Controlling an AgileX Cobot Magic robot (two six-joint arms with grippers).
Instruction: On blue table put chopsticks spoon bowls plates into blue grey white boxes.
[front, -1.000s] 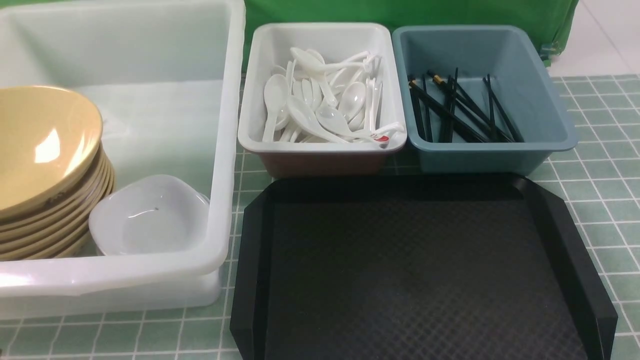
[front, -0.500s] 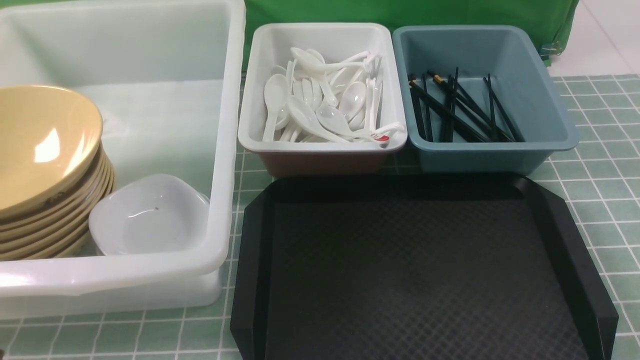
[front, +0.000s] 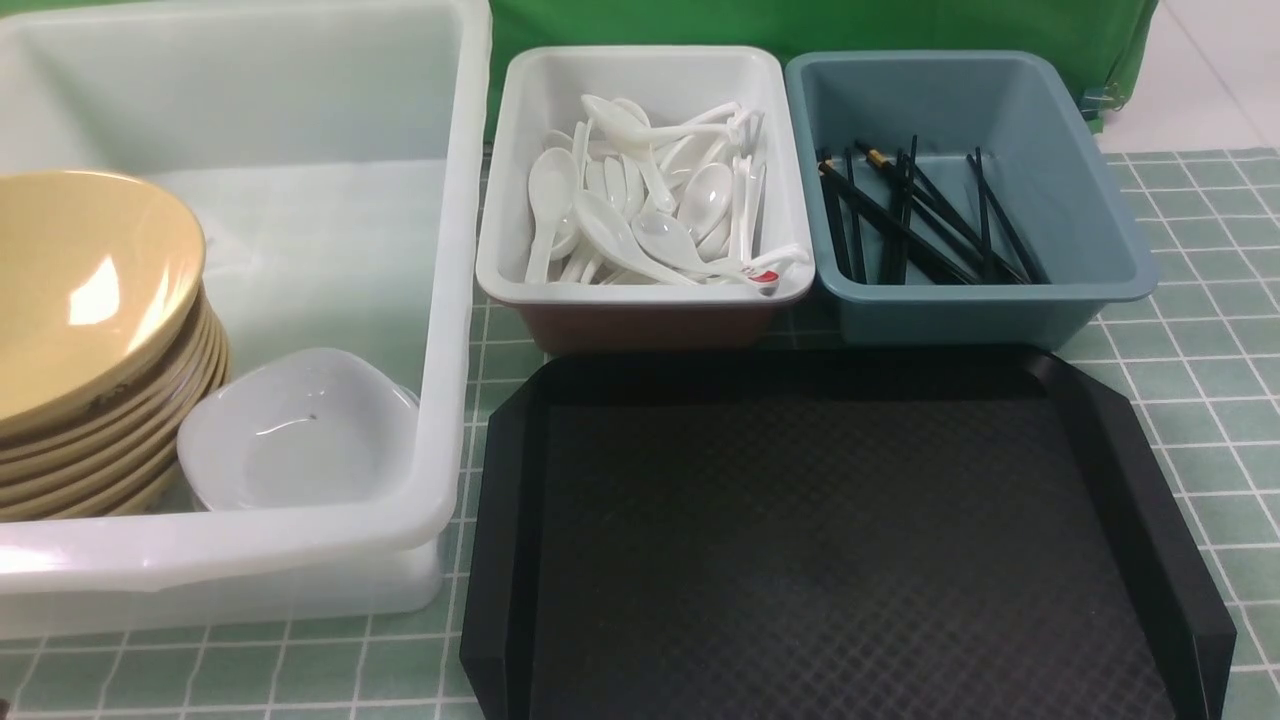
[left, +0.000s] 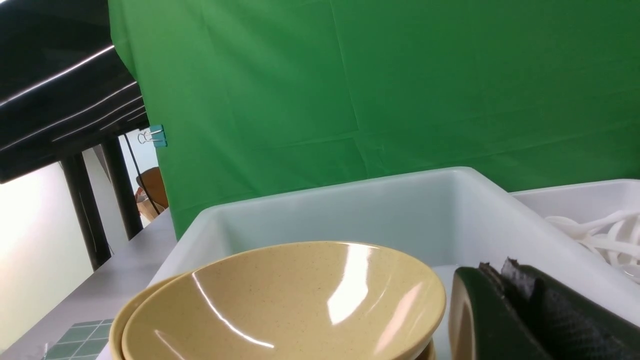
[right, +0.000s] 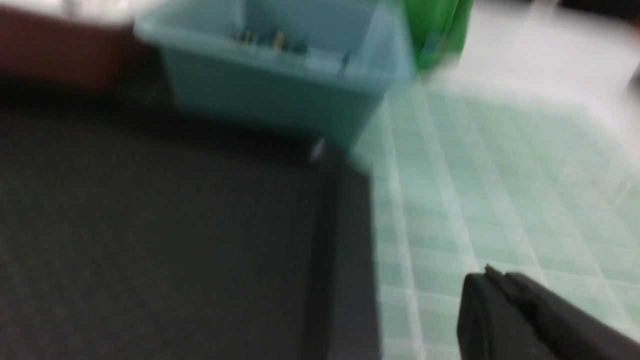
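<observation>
Just beside the left gripper — jaws closed, empty — stacked bowls sit in the big white box. Right gripper closed, empty, over the table; the chopsticks lie ahead in the blue-grey box.

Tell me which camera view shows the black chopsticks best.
The front view: the chopsticks lie sharp and fully visible inside the blue-grey box. The right wrist view is blurred, showing that box with only gold flecks of the chopsticks' ends above its rim. The left wrist view shows none of them.
</observation>
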